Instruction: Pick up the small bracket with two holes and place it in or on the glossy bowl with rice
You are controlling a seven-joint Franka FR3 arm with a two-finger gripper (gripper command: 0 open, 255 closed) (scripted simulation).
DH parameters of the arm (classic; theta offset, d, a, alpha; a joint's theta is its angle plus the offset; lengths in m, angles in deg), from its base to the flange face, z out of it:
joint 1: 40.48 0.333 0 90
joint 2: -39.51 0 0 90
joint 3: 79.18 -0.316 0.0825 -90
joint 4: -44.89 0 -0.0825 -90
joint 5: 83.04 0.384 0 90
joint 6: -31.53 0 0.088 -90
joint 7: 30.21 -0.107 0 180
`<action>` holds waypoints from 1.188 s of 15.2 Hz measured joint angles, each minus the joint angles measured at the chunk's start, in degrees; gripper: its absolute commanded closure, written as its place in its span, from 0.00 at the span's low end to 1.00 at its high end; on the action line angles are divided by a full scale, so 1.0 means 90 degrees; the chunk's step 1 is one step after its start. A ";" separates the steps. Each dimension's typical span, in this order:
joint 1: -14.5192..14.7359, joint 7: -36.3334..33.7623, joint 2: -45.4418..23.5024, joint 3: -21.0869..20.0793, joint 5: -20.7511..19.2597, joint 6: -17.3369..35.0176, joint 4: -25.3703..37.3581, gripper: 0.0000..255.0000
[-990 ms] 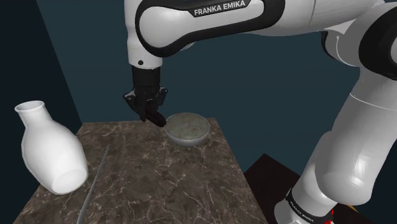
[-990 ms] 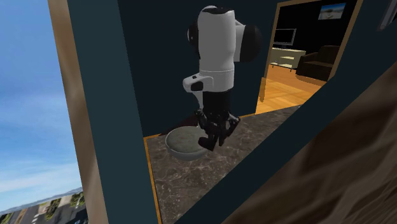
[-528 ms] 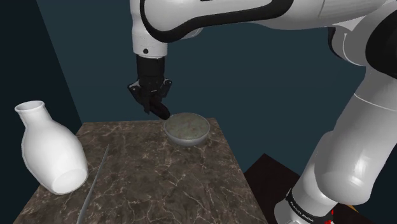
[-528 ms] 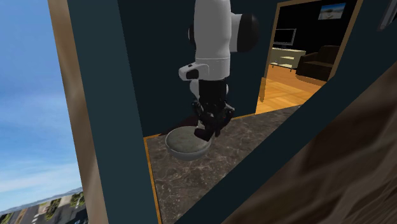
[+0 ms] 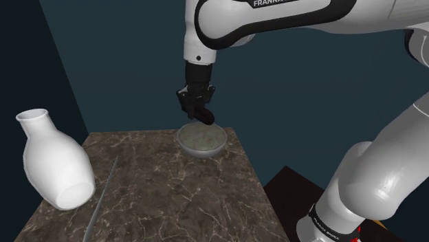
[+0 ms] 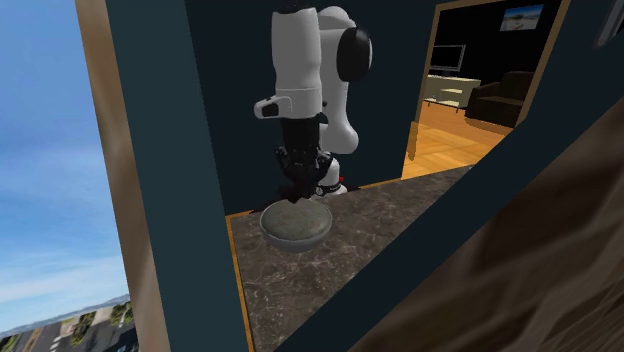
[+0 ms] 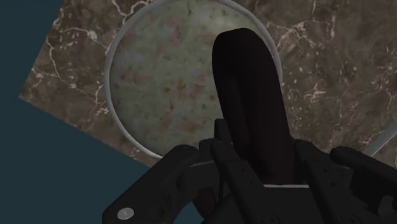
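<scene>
A dark, rounded, elongated bracket (image 7: pixel 247 95) sticks out from between the black fingers of my gripper (image 5: pixel 201 115), which is shut on it. The bracket (image 5: pixel 206 118) hangs just above the glossy grey-green bowl (image 5: pixel 202 139), over the bowl's far rim. In the second exterior view the gripper (image 6: pixel 297 190) points straight down over the bowl (image 6: pixel 293 225). Seen from the wrist, the bowl (image 7: pixel 165 83) with its mottled filling lies under and beside the bracket's tip. The bracket's holes are hidden.
The bowl stands near the far edge of a brown marble table (image 5: pixel 172 199). A white vase (image 5: pixel 55 161) stands at the shoulder view's left, with a thin grey rod (image 5: pixel 102 198) lying beside it. A dark blue wall rises close behind the table.
The gripper has carried the bracket up and toward the shoulder view's right, from beside the bowl's left rim to over the bowl. Its grip looks the same.
</scene>
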 measured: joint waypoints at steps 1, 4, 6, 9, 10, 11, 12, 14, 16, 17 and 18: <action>-0.0058 0.0212 0.0237 0.0131 0.0047 0.0040 -0.0288 1.00; -0.0095 0.0407 0.0439 0.0239 0.0090 0.0192 -0.0650 1.00; -0.0093 0.0435 0.0466 0.0243 0.0104 0.0339 -0.0826 1.00; -0.0087 0.0448 0.0429 0.0226 0.0111 0.0615 -0.1067 1.00; -0.0089 0.0453 0.0389 0.0221 0.0106 0.0710 -0.1123 1.00; -0.0088 0.0455 0.0382 0.0217 0.0109 0.0800 -0.1200 1.00; -0.0088 0.0464 0.0372 0.0215 0.0109 0.0896 -0.1255 1.00; -0.0075 0.0461 0.0370 0.0197 0.0123 0.0960 -0.1288 1.00; -0.0082 0.0459 0.0371 0.0202 0.0116 0.0965 -0.1318 1.00; -0.0083 0.0458 0.0354 0.0201 0.0114 0.0970 -0.1324 1.00; -0.0083 0.0459 0.0360 0.0202 0.0114 0.0977 -0.1321 1.00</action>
